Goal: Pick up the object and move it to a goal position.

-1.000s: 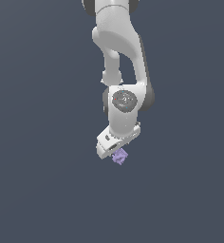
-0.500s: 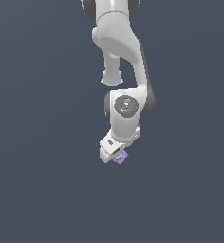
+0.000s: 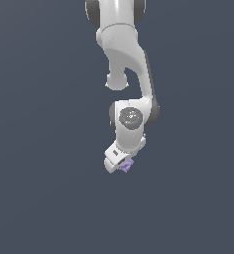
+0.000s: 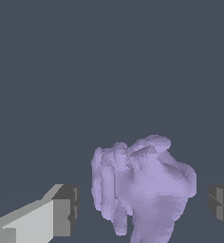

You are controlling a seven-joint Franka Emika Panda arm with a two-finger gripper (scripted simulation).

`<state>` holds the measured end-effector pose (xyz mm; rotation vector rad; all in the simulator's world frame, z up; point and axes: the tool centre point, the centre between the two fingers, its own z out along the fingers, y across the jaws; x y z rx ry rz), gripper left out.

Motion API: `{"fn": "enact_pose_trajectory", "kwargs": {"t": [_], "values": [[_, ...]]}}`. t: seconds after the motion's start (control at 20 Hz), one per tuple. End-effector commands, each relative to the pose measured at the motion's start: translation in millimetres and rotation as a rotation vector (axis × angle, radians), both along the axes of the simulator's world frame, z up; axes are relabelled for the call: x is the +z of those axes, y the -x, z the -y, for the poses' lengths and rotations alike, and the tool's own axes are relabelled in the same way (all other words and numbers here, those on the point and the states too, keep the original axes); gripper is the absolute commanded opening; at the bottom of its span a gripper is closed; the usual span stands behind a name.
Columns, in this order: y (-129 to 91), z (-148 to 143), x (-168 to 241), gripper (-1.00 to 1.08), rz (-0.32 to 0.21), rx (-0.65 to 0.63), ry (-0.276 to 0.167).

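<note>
White robot gripper (image 3: 120, 165) w/ small lumpy pale-purple chunk (image 4: 142, 190) between open pads (gaps both sides, chunk at gripper's 4 o'clock); grasp step; next: close, lift.

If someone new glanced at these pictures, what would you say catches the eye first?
In the exterior view, the white robot arm hangs down the middle of a bare dark grey backdrop, ending in its claw. A tiny pale purple object sits at the claw's tip. In the wrist view that lumpy object fills the space between the fingers, with gaps visible on both sides.
</note>
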<state>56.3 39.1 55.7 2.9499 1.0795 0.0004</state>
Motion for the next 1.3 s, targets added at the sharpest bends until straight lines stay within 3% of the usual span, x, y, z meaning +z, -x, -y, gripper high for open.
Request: {"fn": "enact_pose_trajectory", "kwargs": {"t": [0.0,0.3,0.35,1.25], "values": [[0.6,-0.2,-13.2,1.00,0.000,0.002,0.000],[-0.8,-0.2,-21.5,1.00,0.000,0.002,0.000],[-0.8,-0.2,-21.5,-1.00,0.000,0.002,0.000],[5.2,3.0,-13.3,-1.00,0.007,-0.002,0.002]]}}
